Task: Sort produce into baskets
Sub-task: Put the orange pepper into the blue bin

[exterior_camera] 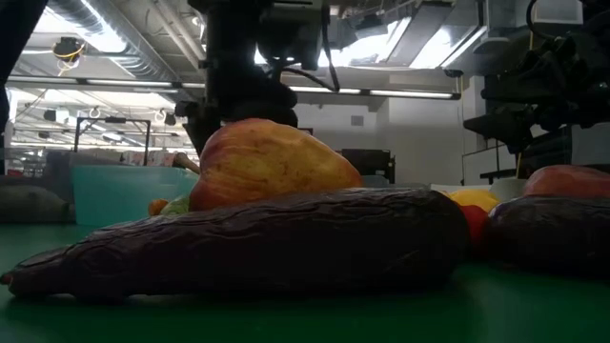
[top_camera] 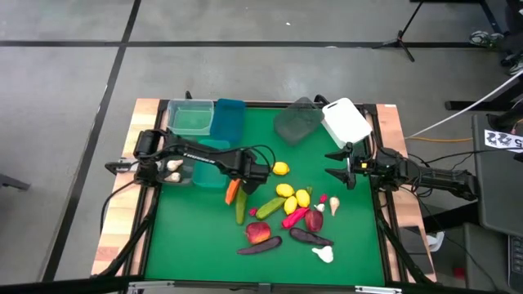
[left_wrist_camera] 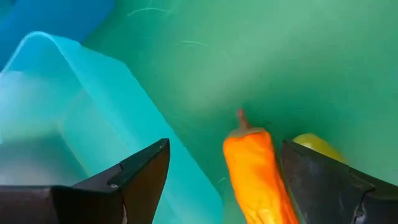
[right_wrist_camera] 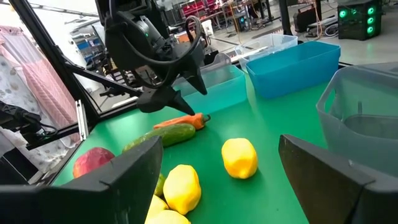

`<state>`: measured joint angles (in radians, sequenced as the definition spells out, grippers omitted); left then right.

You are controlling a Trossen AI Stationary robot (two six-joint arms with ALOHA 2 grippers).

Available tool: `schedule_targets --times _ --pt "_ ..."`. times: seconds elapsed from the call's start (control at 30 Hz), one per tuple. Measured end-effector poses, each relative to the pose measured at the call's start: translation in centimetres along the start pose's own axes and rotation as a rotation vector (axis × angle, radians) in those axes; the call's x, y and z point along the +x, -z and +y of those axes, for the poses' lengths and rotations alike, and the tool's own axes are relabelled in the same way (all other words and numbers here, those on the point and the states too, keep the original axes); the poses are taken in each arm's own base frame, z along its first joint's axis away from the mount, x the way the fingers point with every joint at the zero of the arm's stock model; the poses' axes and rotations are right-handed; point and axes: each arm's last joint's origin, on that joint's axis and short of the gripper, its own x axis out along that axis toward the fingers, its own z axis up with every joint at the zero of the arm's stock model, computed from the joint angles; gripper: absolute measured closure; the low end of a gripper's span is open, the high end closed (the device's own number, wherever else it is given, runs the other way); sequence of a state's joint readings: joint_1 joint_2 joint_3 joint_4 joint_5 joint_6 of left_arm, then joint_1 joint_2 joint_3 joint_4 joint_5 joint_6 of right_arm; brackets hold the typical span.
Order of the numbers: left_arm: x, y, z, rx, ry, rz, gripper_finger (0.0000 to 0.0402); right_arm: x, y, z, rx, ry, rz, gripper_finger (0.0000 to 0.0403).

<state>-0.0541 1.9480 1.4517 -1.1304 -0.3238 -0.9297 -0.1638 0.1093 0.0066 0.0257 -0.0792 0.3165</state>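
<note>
On the left side of the table (top_camera: 163,245), the left gripper (top_camera: 245,181) hangs spread wide over the orange carrot (top_camera: 232,191), without holding it. In the left wrist view the carrot (left_wrist_camera: 258,177) lies between the two dark fingers (left_wrist_camera: 140,180), close to the wall of the teal tub (left_wrist_camera: 74,112), and its lower end is cut off by the picture's edge. A green cucumber (top_camera: 240,209) lies just beside the carrot, only partly seen in that view.

Along the far edge stand the clear green tub (top_camera: 191,117), the blue tub (top_camera: 230,119), the grey tub (top_camera: 296,122) and the white tub (top_camera: 346,122). The left arm covers much of the teal tub from above.

Toward the middle lie the lemons (top_camera: 292,196), one lemon (top_camera: 280,169) apart, an apple (top_camera: 258,233), eggplants (top_camera: 260,245), peppers (top_camera: 295,218) and garlic (top_camera: 324,255). In the low view an eggplant (exterior_camera: 267,243) and the apple (exterior_camera: 272,164) hide nearly everything behind them.

At the right edge, the right gripper (top_camera: 337,163) waits with fingers wide apart, empty.
</note>
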Motion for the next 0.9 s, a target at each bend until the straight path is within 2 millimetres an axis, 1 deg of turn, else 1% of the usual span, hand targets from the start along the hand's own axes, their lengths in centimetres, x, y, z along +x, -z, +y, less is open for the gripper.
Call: schedule_targets --times 0.2,0.37,0.5,0.6,0.9 --pt "-0.1 0.2 -0.3 -0.009 0.015 0.008 0.0102 0.0 0.0 0.0 0.0 0.0 0.0 0.0084" --pt "0.9 0.6 -1.1 0.008 0.009 0.036 0.0102 0.0 0.0 0.0 0.0 0.0 0.0 0.0084" --pt "2.3 0.8 -1.7 0.029 -0.01 0.089 0.0102 0.0 0.0 0.0 0.0 0.0 0.0 0.0084" --pt "2.8 1.0 -1.8 0.029 -0.027 0.106 0.0102 0.0 0.0 0.0 0.0 0.0 0.0 0.0084" --pt "2.8 1.1 -1.8 0.012 -0.013 0.141 0.0102 0.0 0.0 0.0 0.0 0.0 0.0 0.0084"
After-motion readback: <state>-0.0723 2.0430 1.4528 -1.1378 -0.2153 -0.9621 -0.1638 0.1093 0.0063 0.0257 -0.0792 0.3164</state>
